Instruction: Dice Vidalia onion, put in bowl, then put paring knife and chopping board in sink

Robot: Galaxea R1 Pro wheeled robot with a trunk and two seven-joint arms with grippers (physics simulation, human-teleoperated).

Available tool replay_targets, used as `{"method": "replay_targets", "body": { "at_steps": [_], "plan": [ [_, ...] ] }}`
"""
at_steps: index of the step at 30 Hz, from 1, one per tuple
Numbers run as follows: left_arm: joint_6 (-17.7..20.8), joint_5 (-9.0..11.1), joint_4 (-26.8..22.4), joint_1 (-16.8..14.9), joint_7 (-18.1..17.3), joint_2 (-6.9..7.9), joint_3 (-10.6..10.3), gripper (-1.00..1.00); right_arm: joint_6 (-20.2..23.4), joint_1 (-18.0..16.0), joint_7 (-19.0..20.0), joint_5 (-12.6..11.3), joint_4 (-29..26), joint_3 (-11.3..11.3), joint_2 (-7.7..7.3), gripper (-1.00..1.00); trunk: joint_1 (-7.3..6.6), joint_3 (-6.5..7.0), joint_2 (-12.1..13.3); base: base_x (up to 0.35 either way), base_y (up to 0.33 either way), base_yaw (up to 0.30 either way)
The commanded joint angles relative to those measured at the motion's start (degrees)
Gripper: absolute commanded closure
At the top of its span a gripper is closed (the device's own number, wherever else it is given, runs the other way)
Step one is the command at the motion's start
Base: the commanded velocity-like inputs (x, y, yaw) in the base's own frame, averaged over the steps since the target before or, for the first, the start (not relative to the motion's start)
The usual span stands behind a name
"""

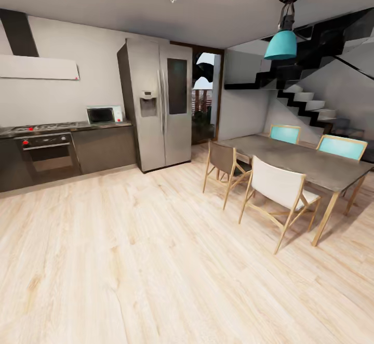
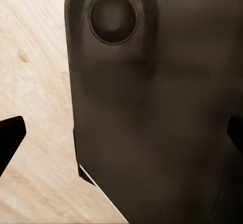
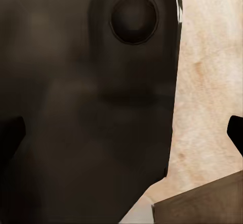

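Stage: robot in transit, no task step judged begun | Kitchen (image 1: 62, 126): at 11 o'clock, across wood floor (image 1: 130, 261) | Left tool (image 2: 121, 138), right tool (image 3: 124, 138): tips wide apart, holding nothing.

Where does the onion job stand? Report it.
Nothing looks done yet. The head view shows the light wood floor, a steel fridge, a black oven and a grey dining table; no onion, board or knife in hand. Everything is left, starting with reaching the sink.
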Motion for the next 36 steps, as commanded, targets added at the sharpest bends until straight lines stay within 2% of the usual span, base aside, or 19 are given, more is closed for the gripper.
{"method": "replay_targets", "body": {
  "at_steps": [1, 6, 9, 14, 22, 29, 30, 36],
  "plan": [
    [0.03, 0.14, -0.33, 0.33, -0.32, -0.33, -0.04, -1.00, 0.33, 0.33, 0.33, 0.33, 0.33, -0.33, -0.33, -1.00, 0.00, -0.03, -0.02, 0.000, 0.000, 0.000],
    [0.12, 0.23, -1.51, 1.08, -0.22, -1.94, -0.08, -1.00, 1.12, 1.98, 1.56, 1.91, 1.97, -1.85, -1.94, -1.00, 0.00, -0.03, -0.02, 0.000, 0.000, 0.000],
    [-0.09, 0.32, -2.49, 1.12, -0.11, -2.83, -0.24, -1.00, 0.16, 2.97, 1.49, 2.25, 2.86, -1.53, -2.90, -1.00, 0.00, -0.03, -0.02, 0.000, 0.000, 0.000],
    [-0.95, 0.35, -3.13, 1.14, 0.08, -2.99, -0.35, -1.00, -1.45, 3.78, 1.13, 2.03, 2.73, -1.28, -4.39, -1.00, 0.00, -0.03, -0.02, 0.000, 0.000, 0.192],
    [-0.97, 0.35, -3.15, 1.14, 0.09, -3.01, -0.27, -1.00, -4.02, 3.77, 1.14, 2.02, 2.80, -1.29, -4.39, -1.00, 0.00, -0.03, -0.02, 0.000, 0.000, 0.289],
    [-1.06, 0.35, -3.16, 1.14, 0.09, -2.99, -0.26, -1.00, -6.26, 3.77, 1.30, 2.02, 2.78, -1.32, -4.39, -1.00, 0.00, -0.03, -0.02, 0.000, 0.000, 0.052],
    [-1.10, 0.35, -3.16, 1.14, 0.09, -2.99, -0.31, -1.00, -8.59, 3.74, 1.31, 2.02, 2.76, -1.32, -4.39, -1.00, 0.00, -0.03, -0.02, 0.000, 0.000, 0.019],
    [-1.14, 0.35, -3.16, 1.14, 0.09, -2.84, -0.27, -1.00, -8.63, 3.73, 1.24, 2.02, 2.76, -1.32, -4.39, -1.00, 0.00, -0.03, -0.02, 0.000, 0.000, 0.124]
  ]
}}
